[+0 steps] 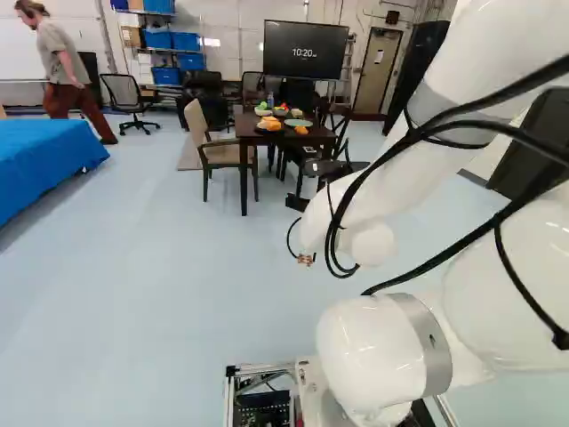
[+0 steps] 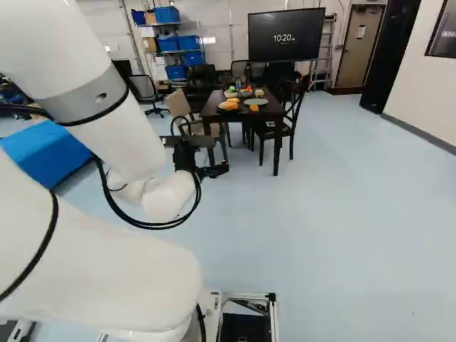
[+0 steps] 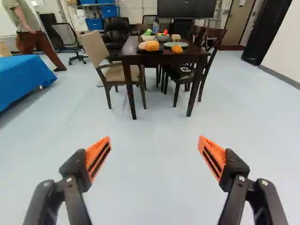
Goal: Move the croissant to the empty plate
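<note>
Ahead, one dark table (image 3: 161,58), one croissant (image 3: 176,48) near one pale green plate (image 3: 170,44), two bowls (image 3: 162,38), one tool (image 2: 194,167) spread wide, holding nothing

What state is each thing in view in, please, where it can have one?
Gripper: open, holding nothing.
Screen: on, digits lit.
Door: closed.
Green plate: no food seen on it.
Pale bowl: food inside.
Grey bowl: food inside.
Bottle: upright.
Beige chair: upright, unoccupied.
</note>
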Robot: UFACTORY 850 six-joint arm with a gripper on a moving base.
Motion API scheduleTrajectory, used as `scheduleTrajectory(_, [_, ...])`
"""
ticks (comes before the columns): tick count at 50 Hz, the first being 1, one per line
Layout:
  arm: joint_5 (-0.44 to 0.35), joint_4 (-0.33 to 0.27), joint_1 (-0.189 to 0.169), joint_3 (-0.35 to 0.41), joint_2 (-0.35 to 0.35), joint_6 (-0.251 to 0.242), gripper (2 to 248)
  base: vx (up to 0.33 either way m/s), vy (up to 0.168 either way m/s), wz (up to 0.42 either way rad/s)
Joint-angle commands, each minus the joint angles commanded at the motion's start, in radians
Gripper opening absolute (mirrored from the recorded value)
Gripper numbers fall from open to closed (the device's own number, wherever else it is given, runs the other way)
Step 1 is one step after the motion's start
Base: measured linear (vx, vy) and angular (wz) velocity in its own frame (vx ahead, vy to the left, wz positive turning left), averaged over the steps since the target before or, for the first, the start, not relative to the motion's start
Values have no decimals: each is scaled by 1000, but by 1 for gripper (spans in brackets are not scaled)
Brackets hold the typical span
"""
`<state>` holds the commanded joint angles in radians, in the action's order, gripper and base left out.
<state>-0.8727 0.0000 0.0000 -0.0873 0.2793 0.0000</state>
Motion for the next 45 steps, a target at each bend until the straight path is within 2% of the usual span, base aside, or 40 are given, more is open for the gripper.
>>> scheduleTrajectory(13, [0,0,0,0,0,0,247,82,-5,10])
scheduleTrajectory(45, [0,0,0,0,0,0,247,117,-52,-4])
